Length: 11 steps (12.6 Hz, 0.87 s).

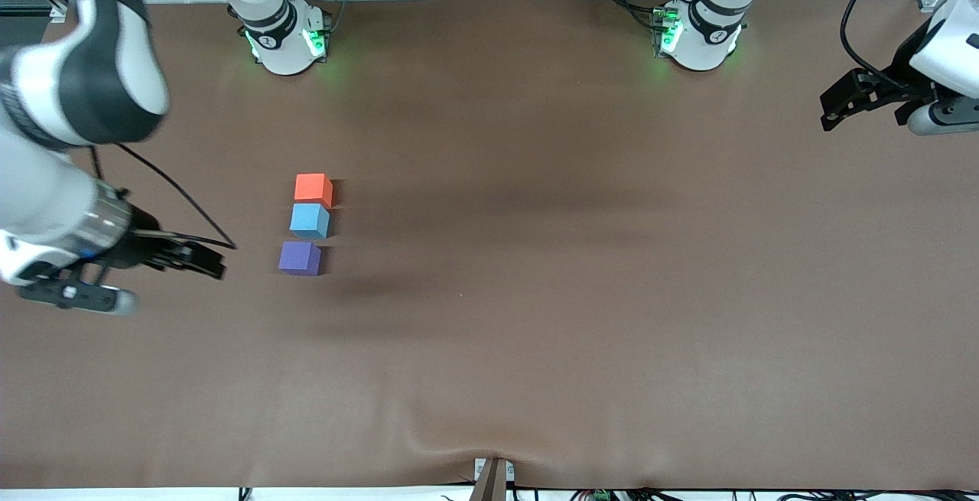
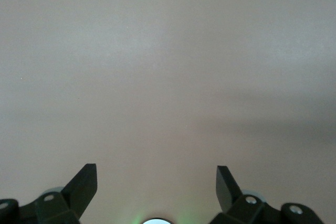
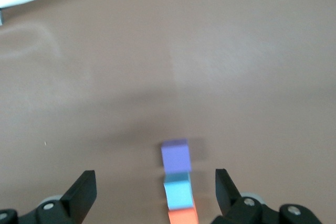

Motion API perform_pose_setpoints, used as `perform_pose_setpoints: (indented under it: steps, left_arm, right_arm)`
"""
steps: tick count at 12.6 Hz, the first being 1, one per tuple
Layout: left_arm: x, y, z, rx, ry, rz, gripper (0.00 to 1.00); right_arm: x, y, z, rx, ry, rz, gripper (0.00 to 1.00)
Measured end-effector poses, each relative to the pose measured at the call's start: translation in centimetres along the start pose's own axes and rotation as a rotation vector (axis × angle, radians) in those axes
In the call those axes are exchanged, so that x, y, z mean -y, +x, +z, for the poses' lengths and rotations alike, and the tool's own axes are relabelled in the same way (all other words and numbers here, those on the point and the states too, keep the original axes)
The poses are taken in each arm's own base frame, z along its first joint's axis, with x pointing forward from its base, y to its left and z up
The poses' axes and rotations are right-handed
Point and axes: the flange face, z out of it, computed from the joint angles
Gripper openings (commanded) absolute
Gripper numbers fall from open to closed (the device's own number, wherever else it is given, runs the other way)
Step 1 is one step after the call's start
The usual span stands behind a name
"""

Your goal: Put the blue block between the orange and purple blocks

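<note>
The orange block (image 1: 313, 188), the blue block (image 1: 310, 220) and the purple block (image 1: 300, 258) lie in a short row on the brown table. The blue block is in the middle, close to both; the orange one is farthest from the front camera. My right gripper (image 1: 208, 261) is open and empty, over the table beside the purple block, toward the right arm's end. Its wrist view shows the purple block (image 3: 175, 155), the blue block (image 3: 178, 194) and the orange block (image 3: 182, 217) past its open gripper (image 3: 155, 174). My left gripper (image 1: 834, 109) waits open and empty at the left arm's end.
The brown table cover (image 1: 581, 294) is bare apart from the three blocks. The left wrist view shows only bare table (image 2: 168, 77) past the open left gripper (image 2: 156, 167). The arm bases (image 1: 284, 40) stand along the table's edge farthest from the front camera.
</note>
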Motion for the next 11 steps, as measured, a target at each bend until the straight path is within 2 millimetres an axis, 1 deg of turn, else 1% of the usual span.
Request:
perform_pose_setpoints:
  steps: [2, 3, 4, 6, 7, 8, 9, 11]
  left_arm:
    - [-0.1, -0.1, 0.0, 0.000, 0.000, 0.001, 1.00]
    - [-0.1, -0.1, 0.0, 0.000, 0.000, 0.001, 1.00]
    - [-0.1, -0.1, 0.0, 0.001, 0.001, 0.002, 1.00]
    - [-0.1, -0.1, 0.0, 0.002, 0.001, 0.002, 1.00]
    - [-0.1, -0.1, 0.0, 0.002, 0.001, 0.002, 1.00]
    - [-0.1, -0.1, 0.0, 0.003, 0.001, 0.002, 1.00]
    - [-0.1, -0.1, 0.1, 0.003, 0.001, 0.002, 1.00]
    - [-0.1, -0.1, 0.2, 0.006, 0.002, 0.003, 1.00]
  right_arm:
    - [-1.2, -1.4, -3.4, 0.048, -0.054, -0.020, 1.00]
    - [-1.9, -2.3, -5.3, 0.057, -0.067, -0.060, 1.00]
    - [-3.1, -3.4, -7.6, 0.059, -0.071, -0.105, 1.00]
    - [-6.3, -5.9, -12.4, 0.029, -0.063, -0.135, 1.00]
    - [-7.3, -7.2, -14.1, 0.013, -0.060, -0.127, 1.00]
    - [-8.1, -8.5, -15.2, 0.001, -0.057, -0.113, 1.00]
    - [-8.9, -9.6, -15.6, -0.006, -0.055, -0.098, 1.00]
    - [-10.4, -11.6, -15.1, -0.016, -0.049, -0.079, 1.00]
